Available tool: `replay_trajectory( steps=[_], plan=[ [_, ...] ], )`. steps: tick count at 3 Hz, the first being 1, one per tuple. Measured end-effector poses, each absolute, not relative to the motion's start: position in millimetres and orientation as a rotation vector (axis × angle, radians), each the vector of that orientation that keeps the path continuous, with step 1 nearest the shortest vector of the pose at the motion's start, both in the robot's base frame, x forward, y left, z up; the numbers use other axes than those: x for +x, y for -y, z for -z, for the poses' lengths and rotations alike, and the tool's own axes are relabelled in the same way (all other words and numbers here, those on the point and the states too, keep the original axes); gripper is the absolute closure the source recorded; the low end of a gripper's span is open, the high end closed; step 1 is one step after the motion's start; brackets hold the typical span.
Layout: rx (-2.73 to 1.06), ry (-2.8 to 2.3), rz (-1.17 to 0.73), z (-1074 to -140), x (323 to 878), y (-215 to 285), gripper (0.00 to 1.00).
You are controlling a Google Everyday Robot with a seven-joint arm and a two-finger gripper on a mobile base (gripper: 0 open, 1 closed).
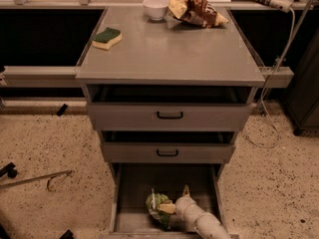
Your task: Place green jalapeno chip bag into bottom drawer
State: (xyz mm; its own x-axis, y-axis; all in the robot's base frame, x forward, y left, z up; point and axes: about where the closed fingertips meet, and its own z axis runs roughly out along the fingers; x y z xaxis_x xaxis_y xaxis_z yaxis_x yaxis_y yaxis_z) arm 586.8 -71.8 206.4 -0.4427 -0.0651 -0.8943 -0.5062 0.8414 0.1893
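Note:
The bottom drawer (134,193) of the grey cabinet is pulled open and shows its flat floor. The green jalapeno chip bag (157,209) lies crumpled on the drawer floor near the front middle. My gripper (172,203) reaches down into the drawer from the lower right on a white arm (202,223). One finger rests against the bag and the other stands up beside it.
On the cabinet top (169,54) are a green-topped yellow sponge (107,37), a white bowl (155,7) and a brown and yellow snack bag (194,9). The two upper drawers (169,116) stand slightly open. A metal rod (35,179) lies on the speckled floor at left.

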Motion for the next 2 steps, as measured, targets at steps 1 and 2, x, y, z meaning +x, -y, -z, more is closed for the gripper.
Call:
replay_trajectory(
  steps=[1,2],
  plan=[
    [-0.422,-1.985,-0.536,-206.4,586.8,71.8,0.00],
    [-0.414,-2.039,-0.510,-199.7,588.9,76.2,0.00]
  ],
)
